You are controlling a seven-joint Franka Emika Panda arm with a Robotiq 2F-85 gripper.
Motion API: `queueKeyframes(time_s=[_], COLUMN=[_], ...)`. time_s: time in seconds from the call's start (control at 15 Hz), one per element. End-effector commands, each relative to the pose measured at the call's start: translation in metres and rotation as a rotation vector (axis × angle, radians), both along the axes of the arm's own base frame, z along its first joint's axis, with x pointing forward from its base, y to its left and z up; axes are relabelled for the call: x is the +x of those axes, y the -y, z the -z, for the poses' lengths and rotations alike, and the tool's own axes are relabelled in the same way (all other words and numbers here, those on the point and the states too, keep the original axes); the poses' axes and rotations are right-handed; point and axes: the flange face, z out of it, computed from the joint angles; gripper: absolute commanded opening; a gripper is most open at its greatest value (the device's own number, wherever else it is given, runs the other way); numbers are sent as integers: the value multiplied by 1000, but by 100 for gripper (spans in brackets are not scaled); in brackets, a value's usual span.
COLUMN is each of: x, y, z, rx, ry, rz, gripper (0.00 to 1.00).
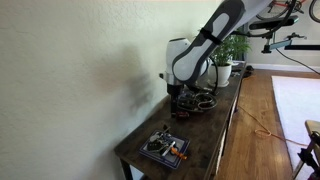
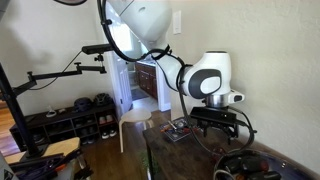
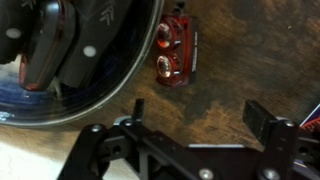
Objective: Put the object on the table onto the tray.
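In the wrist view a small red object [image 3: 177,50] with two round orange parts lies on the dark brown wooden table [image 3: 230,70], just outside the rim of the round dark tray [image 3: 110,85]. The tray fills the upper left and holds black rounded items [image 3: 55,40]. My gripper [image 3: 200,118] is open and empty, its fingers spread over bare table below the red object. In both exterior views the gripper [image 1: 181,97] [image 2: 226,127] hangs low over the table beside the round tray [image 1: 203,102] [image 2: 262,163].
A smaller square dark tray with orange items [image 1: 165,148] [image 2: 180,130] sits near one end of the table. A potted plant [image 1: 225,62] stands toward the other end. A wall [image 1: 70,70] runs along the table's long side.
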Motion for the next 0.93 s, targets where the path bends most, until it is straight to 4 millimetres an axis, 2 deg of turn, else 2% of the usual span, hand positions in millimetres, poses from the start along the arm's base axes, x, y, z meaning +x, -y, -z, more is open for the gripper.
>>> queueKeyframes(time_s=[0.0, 0.53, 0.87], x=[2, -4, -12], y=[15, 16, 15], z=[6, 28, 30], rx=[2, 32, 19], ry=[-5, -33, -52], rz=[9, 26, 28], gripper=[100, 100, 100])
